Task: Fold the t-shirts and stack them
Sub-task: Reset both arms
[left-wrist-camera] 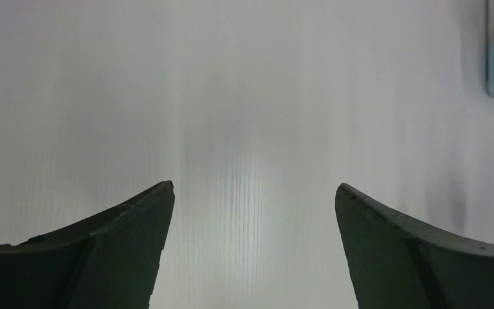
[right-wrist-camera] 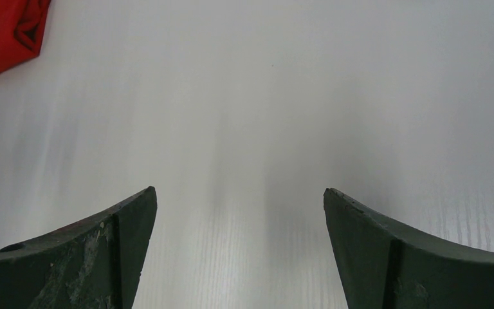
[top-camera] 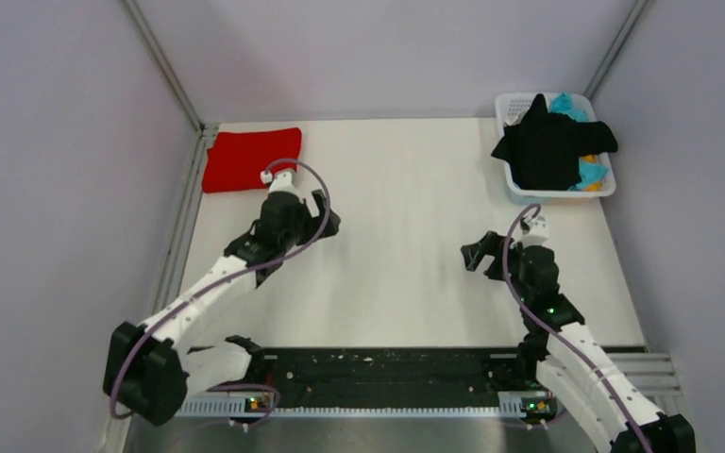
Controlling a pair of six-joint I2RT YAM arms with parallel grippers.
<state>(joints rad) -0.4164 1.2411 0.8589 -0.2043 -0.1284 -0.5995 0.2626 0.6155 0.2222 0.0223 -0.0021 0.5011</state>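
The left gripper (left-wrist-camera: 254, 188) has its two dark fingers spread wide above the white table (left-wrist-camera: 244, 96), holding nothing. The right gripper (right-wrist-camera: 239, 190) is spread the same way, also empty. Its wrist view catches one cut-off corner of the folded red shirt (right-wrist-camera: 3, 29). The top view shows that shirt whole, at the far left corner. Only the top view shows the black shirt (top-camera: 549, 146), draped over the white basket (top-camera: 566, 194) at far right. Cyan cloth (top-camera: 566, 104) pokes out beneath it, and an orange scrap is hard to make out.

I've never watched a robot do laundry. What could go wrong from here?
The black shirt drapes over the basket rim; lifting it might drag the basket or the cyan cloth along. The folded red shirt lies close to the left gripper; a careless swing could undo it.
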